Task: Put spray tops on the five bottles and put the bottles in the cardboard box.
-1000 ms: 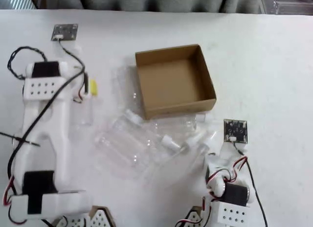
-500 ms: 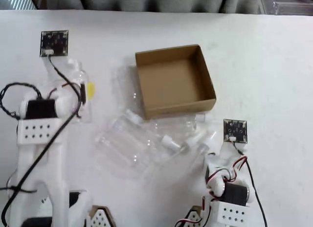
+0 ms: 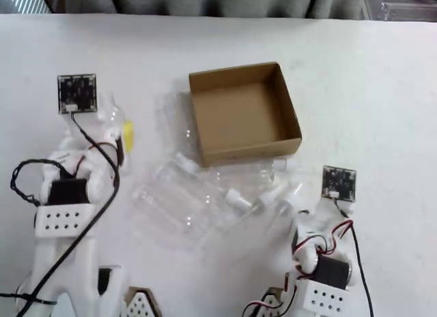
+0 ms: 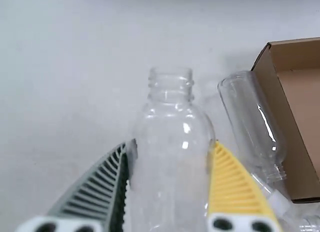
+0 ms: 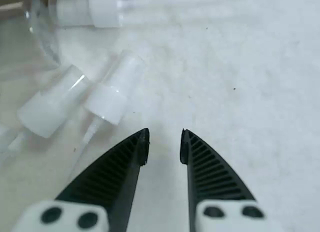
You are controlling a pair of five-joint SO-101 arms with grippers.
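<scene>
My left gripper is shut on a clear, uncapped bottle, with the grey finger on one side and the yellow finger on the other. In the high view this gripper is at the table's left, well left of the cardboard box. Several clear bottles lie in a heap in front of the box, with white spray tops among them. My right gripper is open just above the table with nothing between its fingers, and two spray tops lie just beyond its tips.
Another clear bottle lies beside the box's wall, to the right of the held one. A third spray top lies farther off from the right gripper. In the high view the right arm stands at the front right.
The left arm has drawn back toward the table's front edge, and its wrist has come nearer. The right arm has shifted slightly to the right. The box and the heap of bottles have not moved.
</scene>
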